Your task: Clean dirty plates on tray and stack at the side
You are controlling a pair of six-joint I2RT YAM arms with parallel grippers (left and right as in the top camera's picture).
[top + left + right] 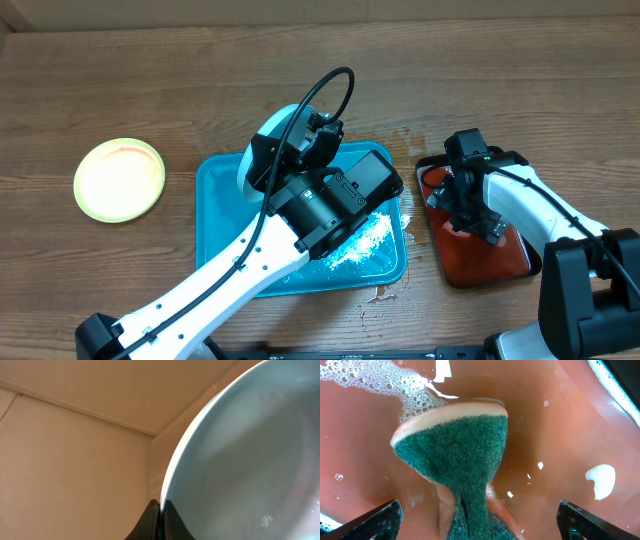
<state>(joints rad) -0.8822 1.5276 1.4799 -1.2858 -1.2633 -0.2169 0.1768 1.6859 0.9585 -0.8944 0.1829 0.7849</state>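
- Now left hand pinches pale blue plate by its rim, above tray.
- Right hand spread over sponge.
- Next, judged: stack it onto yellow-green plate, near worktop's left edge.

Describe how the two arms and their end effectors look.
The left arm and right arm have glossy white links with black joints and wrist housings. A thin black cable loops over the left wrist. The right end effector has black tapered fingers.
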